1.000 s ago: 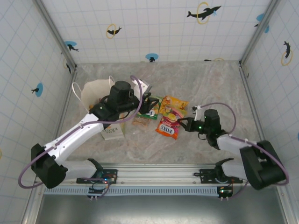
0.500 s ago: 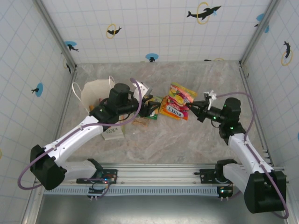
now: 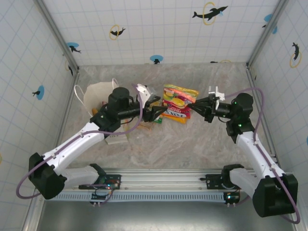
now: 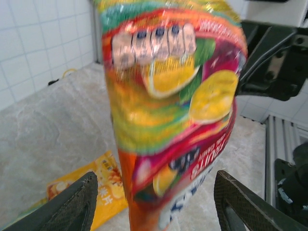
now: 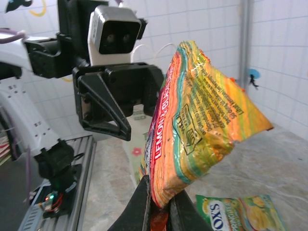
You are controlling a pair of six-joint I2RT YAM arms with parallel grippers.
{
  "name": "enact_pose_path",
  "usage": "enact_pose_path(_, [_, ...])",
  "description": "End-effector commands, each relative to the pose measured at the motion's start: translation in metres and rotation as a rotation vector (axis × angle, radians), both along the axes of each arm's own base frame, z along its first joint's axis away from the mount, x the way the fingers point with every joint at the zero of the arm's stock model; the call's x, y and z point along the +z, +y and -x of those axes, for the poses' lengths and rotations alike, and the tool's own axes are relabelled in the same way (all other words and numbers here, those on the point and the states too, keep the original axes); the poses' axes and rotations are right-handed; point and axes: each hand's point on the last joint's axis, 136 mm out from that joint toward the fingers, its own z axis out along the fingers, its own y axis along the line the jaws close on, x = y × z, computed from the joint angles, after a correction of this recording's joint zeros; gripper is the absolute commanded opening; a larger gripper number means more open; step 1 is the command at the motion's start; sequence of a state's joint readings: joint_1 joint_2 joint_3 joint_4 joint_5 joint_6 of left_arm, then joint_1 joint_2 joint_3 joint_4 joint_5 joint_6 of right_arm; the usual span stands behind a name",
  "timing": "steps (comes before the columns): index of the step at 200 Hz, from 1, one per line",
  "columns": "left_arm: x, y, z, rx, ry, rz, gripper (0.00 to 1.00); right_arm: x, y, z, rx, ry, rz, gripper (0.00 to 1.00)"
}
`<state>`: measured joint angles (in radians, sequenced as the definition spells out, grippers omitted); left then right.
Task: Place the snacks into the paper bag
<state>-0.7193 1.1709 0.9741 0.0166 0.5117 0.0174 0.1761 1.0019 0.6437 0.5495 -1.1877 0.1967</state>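
My right hand is pressed shut on the bottom edge of the orange-green pack. It pinches the pack so that it stands upright above my fingertips, clear of the worktop. Facing it from the other side is my left hand, its fingers spread wide with the pack between them. There is a gap on each side, and neither finger touches the pack. Seen from my left wrist, the pack's lower part is red with white lettering. I cannot tell whether that belongs to the same pack or to a second, red one pinched along with it.

Below the hands, more snacks lie flat on the worktop. A green pack lies under my left hand. A yellow pack lies past my left hand's left finger. A small clear pack lies just beside my left wrist.

Further to my left, apart from the raised pack, is the paper bag. Its mouth is open upward and its thin handles arch over the far left rim. My left forearm crosses its near right corner. Beyond everything rises the tiled wall.
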Motion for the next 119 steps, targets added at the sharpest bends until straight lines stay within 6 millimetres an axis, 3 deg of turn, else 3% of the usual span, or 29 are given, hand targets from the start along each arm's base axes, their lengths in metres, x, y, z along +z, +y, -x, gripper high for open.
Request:
enact_pose_path(1, [0.011, -0.008, 0.017, -0.111, -0.063, 0.049, 0.65, 0.028, 0.008, 0.014, 0.089, -0.139, -0.01, 0.0])
enact_pose_path(59, [0.004, -0.016, 0.033, -0.236, -0.027, 0.043, 0.56, 0.028, 0.016, 0.011, 0.117, -0.155, -0.005, 0.0])
enact_pose_path(119, [0.01, -0.014, 0.034, -0.232, -0.032, 0.061, 0.26, 0.023, 0.017, 0.002, 0.079, -0.152, -0.003, 0.0])
